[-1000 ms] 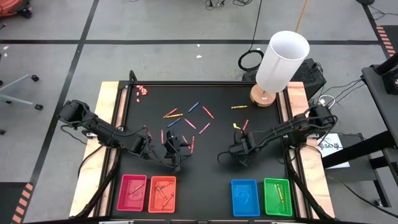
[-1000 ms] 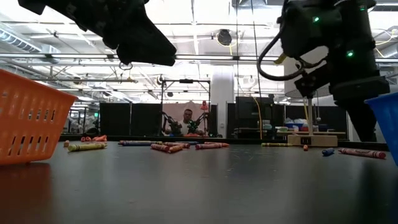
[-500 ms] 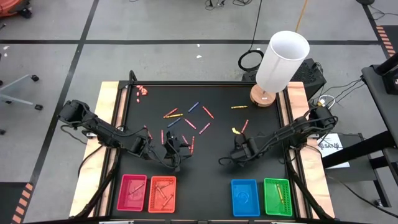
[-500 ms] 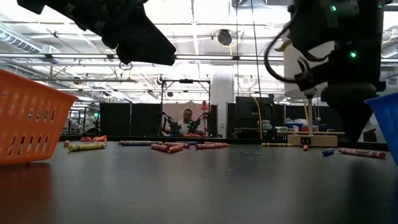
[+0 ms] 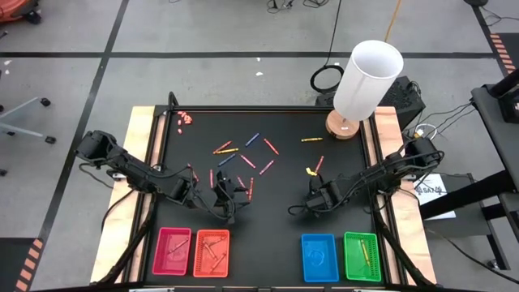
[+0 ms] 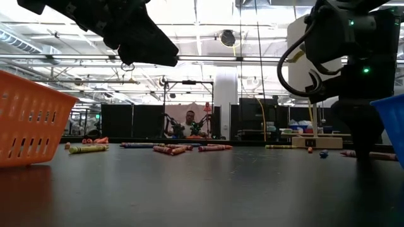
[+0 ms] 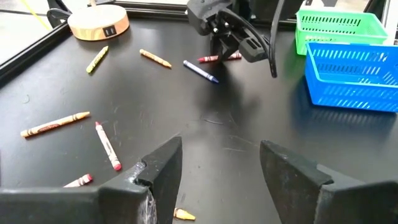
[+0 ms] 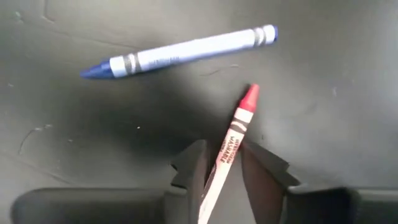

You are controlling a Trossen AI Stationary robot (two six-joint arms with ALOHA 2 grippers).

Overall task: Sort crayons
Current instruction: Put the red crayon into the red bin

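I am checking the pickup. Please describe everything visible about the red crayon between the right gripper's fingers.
The red crayon is a thin stick with a bare red tip and a paper wrapper, red and pale, with small printed text. It lies flat on the black table, its tip pointing away from the right gripper, whose two dark fingers stand close on either side of it. A blue crayon lies just beyond, apart from it.

Grey concrete floor (image 5: 203, 49) crossed by black tape lines (image 5: 162, 54). Office chair base (image 5: 24, 118) at left edge. Low view: open hall, ceiling trusses (image 6: 208, 60) with bright lights, a seated person (image 6: 190, 121) far centre.
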